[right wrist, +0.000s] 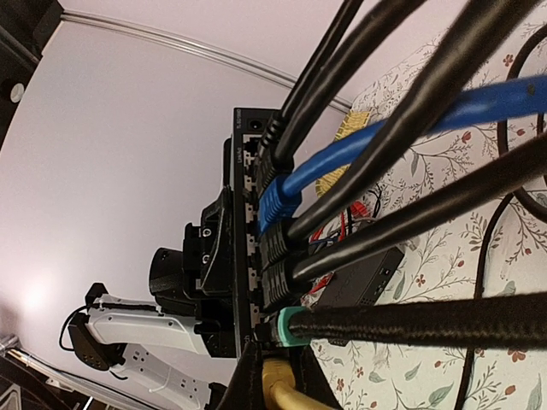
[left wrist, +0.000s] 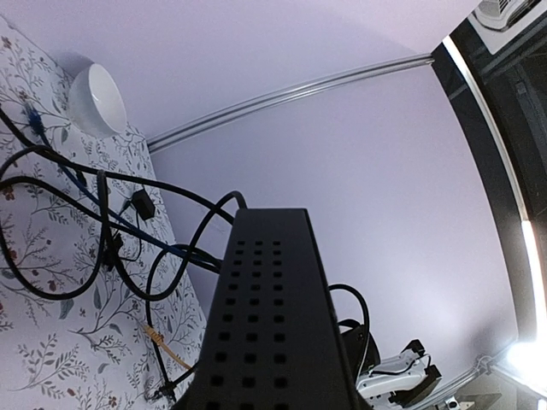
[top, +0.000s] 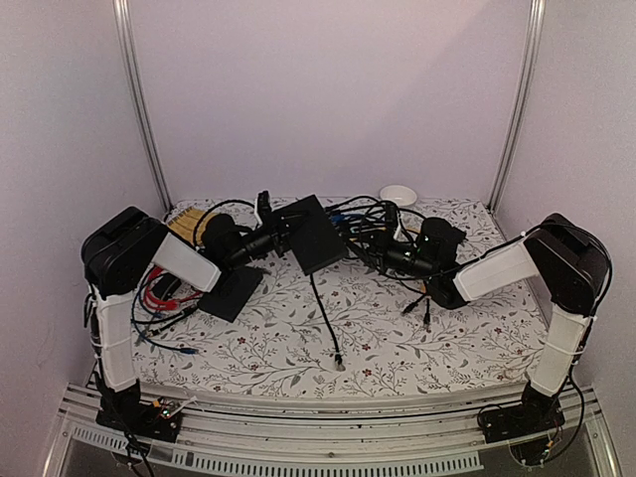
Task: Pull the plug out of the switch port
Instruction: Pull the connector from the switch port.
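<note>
The switch (top: 316, 235) is a flat black box held tilted above the table. My left gripper (top: 275, 235) is shut on its left edge. In the left wrist view only its vented side (left wrist: 265, 325) shows, and my own fingers are hidden. Several cables are plugged into its socket row (right wrist: 249, 213): black plugs, a blue plug (right wrist: 278, 196), a teal-booted braided one (right wrist: 286, 329) and a yellow plug (right wrist: 289, 389) at the lowest end. My right gripper (right wrist: 278, 376), also in the top view (top: 376, 253), is shut on the yellow plug against the switch's edge.
A thinner black slab (top: 234, 291) lies on the floral cloth under the left arm. A white bowl (top: 399, 195) stands at the back. Loose black, blue and red cables spread around both arms; one black lead (top: 326, 318) trails forward.
</note>
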Available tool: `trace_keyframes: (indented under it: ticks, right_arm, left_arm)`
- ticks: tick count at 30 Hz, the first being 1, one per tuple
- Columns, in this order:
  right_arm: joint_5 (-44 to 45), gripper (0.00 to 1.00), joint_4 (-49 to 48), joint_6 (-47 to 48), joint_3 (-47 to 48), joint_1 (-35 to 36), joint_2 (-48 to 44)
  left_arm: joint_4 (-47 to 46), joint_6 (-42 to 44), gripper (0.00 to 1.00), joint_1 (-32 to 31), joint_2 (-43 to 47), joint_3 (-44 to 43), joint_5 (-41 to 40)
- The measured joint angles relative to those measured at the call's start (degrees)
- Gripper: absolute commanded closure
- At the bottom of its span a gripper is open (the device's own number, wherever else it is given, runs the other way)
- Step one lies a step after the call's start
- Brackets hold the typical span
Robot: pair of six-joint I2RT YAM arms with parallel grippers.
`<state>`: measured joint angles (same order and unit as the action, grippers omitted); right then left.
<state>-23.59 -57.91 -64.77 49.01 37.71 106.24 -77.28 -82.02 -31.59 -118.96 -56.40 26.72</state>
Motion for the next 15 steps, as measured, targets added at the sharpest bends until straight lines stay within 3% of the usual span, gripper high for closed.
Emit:
trace_keyframes:
  ticks: [15]
  right_arm:
    - [0.87, 0.98, -1.01, 0.5, -0.46, 0.17, -0.09]
  left_arm:
    - [1.03, -0.17, 1.0, -0.46, 1.31, 1.07, -1.81]
